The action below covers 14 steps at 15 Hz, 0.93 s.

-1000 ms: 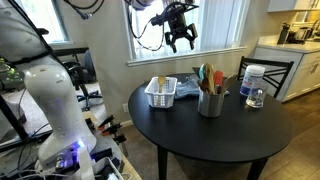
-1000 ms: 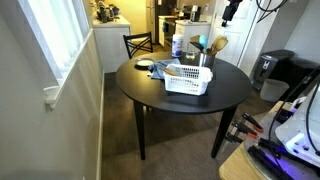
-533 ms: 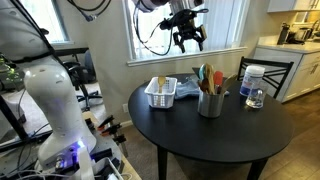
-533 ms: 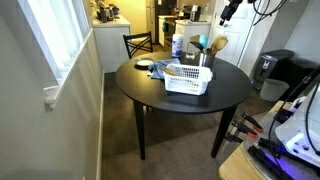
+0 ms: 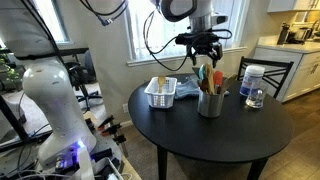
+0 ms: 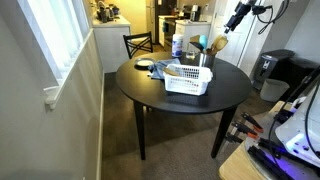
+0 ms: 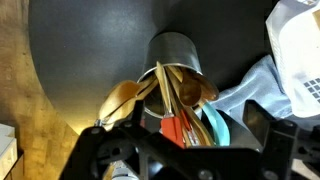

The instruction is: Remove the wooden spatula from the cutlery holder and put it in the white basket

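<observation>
One arm in frame. In an exterior view the gripper hangs just above the cup, fingers spread, holding nothing; the basket sits near the cup on the table. In an exterior view the basket hides little of the cup. Wrist view: the spatula stands tilted in the cup among other utensils

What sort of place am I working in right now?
Most likely a home dining corner next to a kitchen: a round black table, a dark chair and a kitchen counter behind it.
</observation>
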Each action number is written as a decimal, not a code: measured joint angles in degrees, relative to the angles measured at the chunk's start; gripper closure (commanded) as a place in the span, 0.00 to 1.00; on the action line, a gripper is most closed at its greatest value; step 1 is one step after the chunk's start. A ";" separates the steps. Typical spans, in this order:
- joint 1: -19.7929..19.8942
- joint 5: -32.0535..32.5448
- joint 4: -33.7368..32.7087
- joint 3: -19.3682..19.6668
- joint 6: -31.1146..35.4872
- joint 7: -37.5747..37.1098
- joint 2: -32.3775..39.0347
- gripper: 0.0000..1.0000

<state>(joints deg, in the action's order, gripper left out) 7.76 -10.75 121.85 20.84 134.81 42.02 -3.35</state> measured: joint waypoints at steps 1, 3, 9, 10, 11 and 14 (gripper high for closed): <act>0.18 0.00 0.00 -0.36 0.00 -0.02 -0.04 0.00; 0.21 0.00 -0.01 -0.83 0.00 -0.08 -0.30 0.00; 0.36 0.00 -0.01 -0.99 0.00 -0.08 -0.30 0.00; 0.44 0.00 -0.01 -1.15 0.00 -0.07 -0.21 0.00; 0.48 0.00 -0.02 -1.27 0.14 0.50 -0.01 0.00; 0.54 -0.42 -0.05 -1.57 0.73 3.07 1.44 0.00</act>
<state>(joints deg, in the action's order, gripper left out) 8.30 -11.17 121.80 19.27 135.55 45.09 -1.91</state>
